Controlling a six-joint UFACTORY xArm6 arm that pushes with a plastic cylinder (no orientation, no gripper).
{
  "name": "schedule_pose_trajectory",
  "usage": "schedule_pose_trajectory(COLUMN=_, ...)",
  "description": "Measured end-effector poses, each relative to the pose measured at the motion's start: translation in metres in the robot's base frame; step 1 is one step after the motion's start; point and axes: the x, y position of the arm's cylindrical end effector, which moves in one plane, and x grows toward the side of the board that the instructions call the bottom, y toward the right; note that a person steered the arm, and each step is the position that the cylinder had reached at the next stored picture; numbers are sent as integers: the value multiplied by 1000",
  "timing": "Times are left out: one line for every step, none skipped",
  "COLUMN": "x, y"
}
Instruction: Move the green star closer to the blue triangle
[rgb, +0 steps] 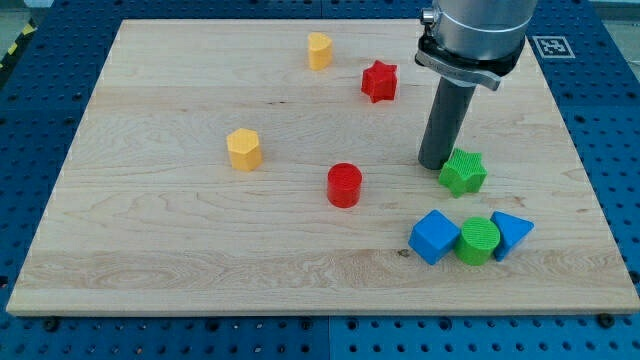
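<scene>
My tip (434, 165), the lower end of the straight dark rod I carry, rests on the pale wooden board (150, 250) just to the view's left of the green star-shaped block (463, 172), right against its upper-left side or very nearly so; I cannot tell for sure whether they touch. I have no jaws to open or close, and I have hold of nothing; the rod only stands upright beside the star.

The green star sits toward the view's right side of the board, a little above a row of three blocks near the view's bottom right. In that row the blue cube-shaped block (433, 237) is at the left, the green cylinder block (478, 241) is in the middle, and the blue triangle block (512, 233) is at the right, each touching its neighbour. The star is near the triangle but apart from it.

Further left, a red cylinder block (344, 185) stands near the board's middle. A red star block (379, 81) lies toward the view's top, with a yellow block (319, 50) up and to its left, and a yellow hexagonal block (243, 149) well to the left.
</scene>
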Motion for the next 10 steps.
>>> schedule_pose_trajectory(x=15, y=14)
schedule_pose_trajectory(x=16, y=57)
schedule_pose_trajectory(x=16, y=85)
schedule_pose_trajectory(x=13, y=90)
schedule_pose_trajectory(x=3, y=65)
schedule_pose_trajectory(x=21, y=67)
schedule_pose_trajectory(x=42, y=98)
schedule_pose_trajectory(x=41, y=116)
schedule_pose_trajectory(x=20, y=126)
schedule_pose_trajectory(x=39, y=166)
